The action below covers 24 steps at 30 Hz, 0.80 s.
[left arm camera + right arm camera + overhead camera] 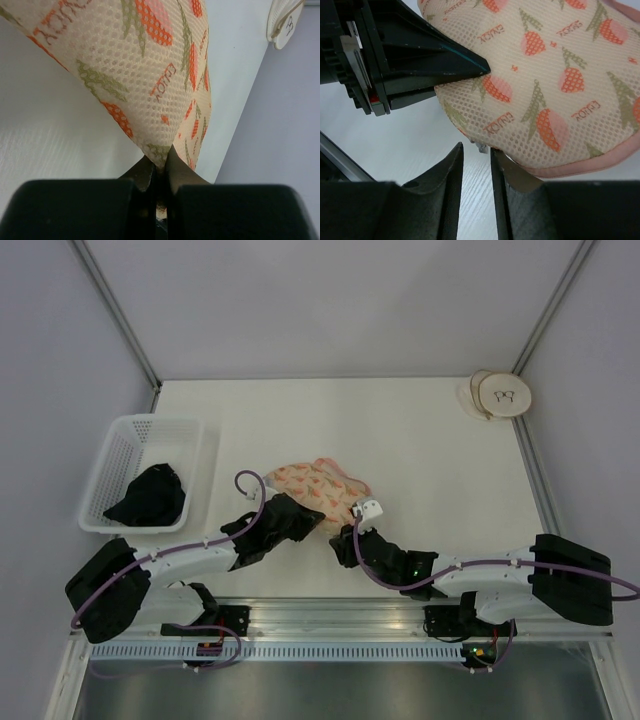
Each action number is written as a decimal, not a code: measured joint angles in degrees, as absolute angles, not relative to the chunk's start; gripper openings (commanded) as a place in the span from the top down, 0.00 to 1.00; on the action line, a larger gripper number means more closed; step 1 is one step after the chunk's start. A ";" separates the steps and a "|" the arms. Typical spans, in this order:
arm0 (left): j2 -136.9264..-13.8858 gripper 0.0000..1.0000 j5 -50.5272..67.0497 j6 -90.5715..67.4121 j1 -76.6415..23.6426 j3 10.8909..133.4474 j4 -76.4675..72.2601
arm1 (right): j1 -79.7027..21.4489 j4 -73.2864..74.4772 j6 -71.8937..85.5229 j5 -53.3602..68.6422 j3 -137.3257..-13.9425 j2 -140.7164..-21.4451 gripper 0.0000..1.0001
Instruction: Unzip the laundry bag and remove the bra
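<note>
The laundry bag (318,480), a peach mesh pouch with orange prints and pink trim, lies at mid-table. My left gripper (316,519) is shut on its near-left edge; in the left wrist view the fabric (150,75) is pinched between the fingertips (161,159). My right gripper (346,539) sits at the bag's near edge with its jaws a narrow gap apart and nothing between them. In the right wrist view (476,148) a small metal zip pull (481,147) pokes out under the bag (555,85) just ahead of the gap. The bra is hidden.
A white lattice basket (115,455) holding a black garment (150,497) stands at the left. A round white object (500,395) sits at the back right corner. My left gripper's body (410,65) is close on the left in the right wrist view.
</note>
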<state>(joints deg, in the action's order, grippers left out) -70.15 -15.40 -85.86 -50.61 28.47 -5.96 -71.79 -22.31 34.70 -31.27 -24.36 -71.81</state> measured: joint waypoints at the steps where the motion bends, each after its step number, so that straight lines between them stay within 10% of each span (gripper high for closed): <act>1: -70.32 0.98 -14.96 -85.89 -50.61 28.42 -6.48 | -71.79 -22.44 34.70 -31.00 -24.36 -72.25 0.66; 5: -70.76 0.98 -13.72 -85.93 -50.61 28.40 -7.79 | -71.79 -22.74 34.70 -30.46 -24.36 -74.13 0.70; 9: -70.76 0.98 -12.84 -85.93 -50.65 28.40 -8.38 | -71.77 -22.63 34.33 -30.89 -24.36 -74.54 0.99; 24: -69.17 0.98 -10.33 -79.57 -48.93 27.09 -8.95 | -71.79 -3.09 38.02 -33.21 -29.12 -68.07 1.00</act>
